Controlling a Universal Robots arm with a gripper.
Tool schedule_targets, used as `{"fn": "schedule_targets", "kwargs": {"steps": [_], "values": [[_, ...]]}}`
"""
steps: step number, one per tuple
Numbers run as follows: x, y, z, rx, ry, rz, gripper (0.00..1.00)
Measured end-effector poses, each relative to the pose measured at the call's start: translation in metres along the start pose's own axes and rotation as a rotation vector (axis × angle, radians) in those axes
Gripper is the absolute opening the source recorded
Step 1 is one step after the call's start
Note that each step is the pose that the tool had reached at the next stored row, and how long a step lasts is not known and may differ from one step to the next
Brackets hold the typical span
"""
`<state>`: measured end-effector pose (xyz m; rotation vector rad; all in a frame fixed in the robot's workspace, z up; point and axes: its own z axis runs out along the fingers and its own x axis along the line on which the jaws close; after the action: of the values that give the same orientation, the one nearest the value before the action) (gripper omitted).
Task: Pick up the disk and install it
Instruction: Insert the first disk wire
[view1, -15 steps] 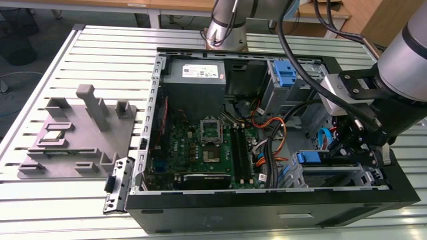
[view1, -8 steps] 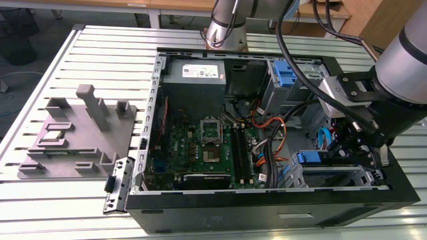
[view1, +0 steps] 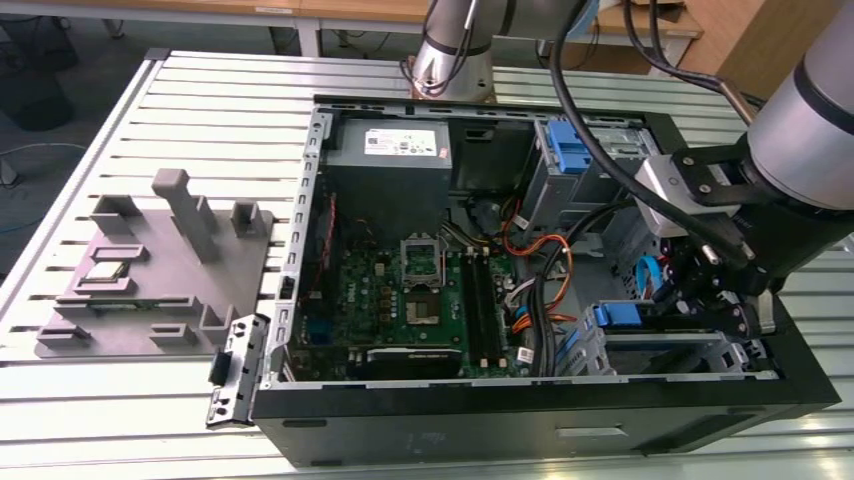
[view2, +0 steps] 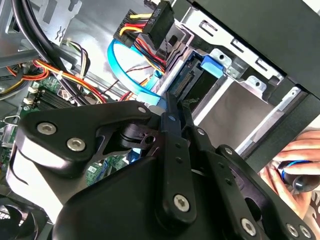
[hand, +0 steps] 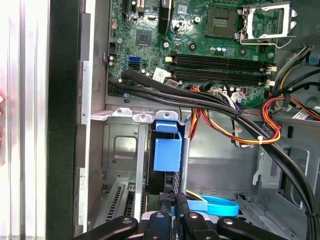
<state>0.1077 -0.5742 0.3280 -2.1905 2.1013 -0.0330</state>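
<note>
You have one computer case (view1: 534, 420) in the exterior view, with one grey tray (view1: 160, 270) at nine o'clock from it. Inside the case, count one motherboard (view1: 387, 300), one power supply box (view1: 390, 145) at ten o'clock and one disk (view1: 625, 316) at four o'clock. In the first wrist view you get two memory slots (hand: 222, 67), one processor socket (hand: 222, 15) and one gripper (hand: 175, 199). The second wrist view adds one hand (view2: 295, 170).

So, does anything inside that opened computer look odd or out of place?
The processor socket on the motherboard sits bare, its metal frame flipped open, no cooler over it. Also, a person's hand holding something blue is right beside the case.
</note>
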Motion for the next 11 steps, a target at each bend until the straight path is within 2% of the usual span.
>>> {"fn": "schedule_targets", "kwargs": {"steps": [6,7,11], "values": [[0.0,0.0,0.0005,0.0002,-0.0008,0.0,0.17],[0.0,-0.0001,0.0004,0.0001,-0.0008,0.0,0.24],[-0.0001,-0.0001,-0.0012,0.0,0.0005,0.0,0.24]]}}
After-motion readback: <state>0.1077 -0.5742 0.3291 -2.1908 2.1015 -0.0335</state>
